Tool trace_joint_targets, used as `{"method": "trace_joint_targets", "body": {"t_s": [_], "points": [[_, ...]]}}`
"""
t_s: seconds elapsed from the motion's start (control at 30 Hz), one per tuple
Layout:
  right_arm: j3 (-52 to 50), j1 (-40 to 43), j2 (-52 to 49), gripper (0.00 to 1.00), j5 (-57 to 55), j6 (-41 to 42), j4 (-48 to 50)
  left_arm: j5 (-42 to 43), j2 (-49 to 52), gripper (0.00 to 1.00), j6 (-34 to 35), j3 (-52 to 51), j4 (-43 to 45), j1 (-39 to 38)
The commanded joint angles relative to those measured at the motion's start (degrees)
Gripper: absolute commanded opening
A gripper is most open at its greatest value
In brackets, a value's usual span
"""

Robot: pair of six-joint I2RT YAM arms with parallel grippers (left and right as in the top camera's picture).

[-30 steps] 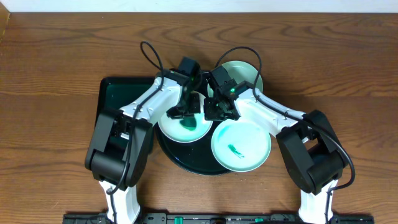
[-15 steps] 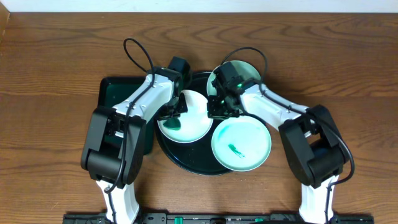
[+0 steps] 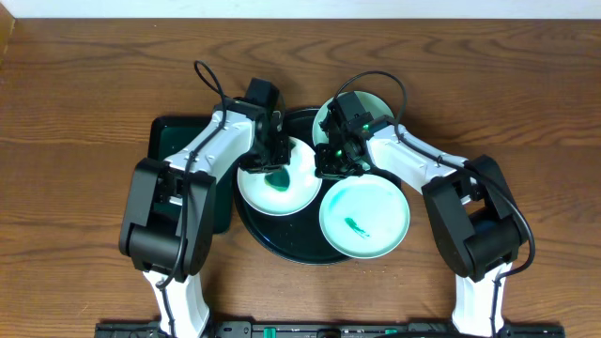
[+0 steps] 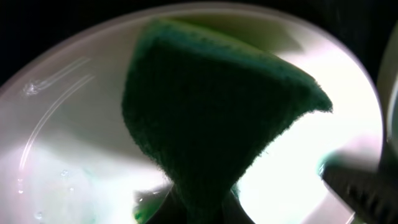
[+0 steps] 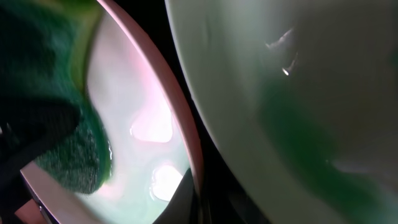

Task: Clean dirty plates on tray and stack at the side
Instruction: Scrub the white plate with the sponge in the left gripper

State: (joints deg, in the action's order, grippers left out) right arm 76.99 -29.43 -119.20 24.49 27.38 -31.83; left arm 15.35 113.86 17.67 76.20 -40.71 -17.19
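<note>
A white plate (image 3: pixel 282 192) lies on the left of the round black tray (image 3: pixel 282 242), wet with green smear. My left gripper (image 3: pixel 268 161) is shut on a green sponge (image 4: pixel 211 112) and presses it onto this plate (image 4: pixel 323 149). My right gripper (image 3: pixel 327 161) is shut on the white plate's right rim (image 5: pixel 180 118). A mint-green plate with a green smear (image 3: pixel 364 218) lies on the tray's right, also shown in the right wrist view (image 5: pixel 298 93). Another mint-green plate (image 3: pixel 368 111) lies at the tray's back right, partly hidden by the right arm.
A rectangular dark tray (image 3: pixel 174 141) lies left of the round tray, under the left arm. Brown wooden table (image 3: pixel 84 113) extends all round. Both arms cross over the tray's back half.
The left gripper with the sponge has swept across the white plate, out toward its left rim and back toward the upper centre. The right gripper has stayed at the plate's right rim.
</note>
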Motion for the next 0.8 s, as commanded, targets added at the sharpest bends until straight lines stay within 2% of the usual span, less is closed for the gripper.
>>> {"method": "trace_joint_targets", "body": {"t_s": [0.0,0.1,0.2,0.33,0.43,0.47,0.57,0.67,0.7,0.77], "points": [[-0.7,-0.7,-2.6,0.01,-0.2,-1.7,-0.7,-12.6,1.2,0.07,7.9,2.1,0.2,-0.1],[-0.7,-0.7,-2.6,0.01,-0.2,-1.7,-0.7,-21.1,1.2,0.07,9.9,3.2,-3.7,-0.1],[-0.7,-0.8,-2.6,0.01,-0.3,-1.6,-0.4,-22.6,1.2,0.07,10.8,3.1,-8.3,-0.1],[-0.7,-1.5,-2.6,0.01,-1.4,-1.1,0.0,-14.4,1.2,0.07,10.0,2.4,-12.5,-1.2],[-0.7,-1.6,-2.6,0.01,-1.5,-1.1,-0.1,-2.5,1.2,0.07,2.1,1.9,-12.8,-3.0],[-0.7,-1.6,-2.6,0.01,-1.5,-1.1,-0.1,3.7,1.2,0.07,-4.1,1.9,-12.4,-3.8],[-0.7,-1.7,-2.6,0.01,-1.5,-1.1,-0.1,4.5,1.2,0.07,-7.2,1.9,-10.7,-4.2],[-0.7,-1.7,-2.6,0.01,-1.5,-1.1,-0.1,-1.8,1.2,0.07,-4.6,1.9,-4.9,-3.6],[-0.7,-1.7,-2.6,0.01,-1.5,-1.1,-0.2,-7.7,1.2,0.07,-1.0,1.9,-2.2,-3.1],[-0.7,-1.7,-2.6,0.01,-1.6,-1.1,-0.3,-14.2,1.2,0.07,-0.5,1.9,1.1,-2.7]]}}
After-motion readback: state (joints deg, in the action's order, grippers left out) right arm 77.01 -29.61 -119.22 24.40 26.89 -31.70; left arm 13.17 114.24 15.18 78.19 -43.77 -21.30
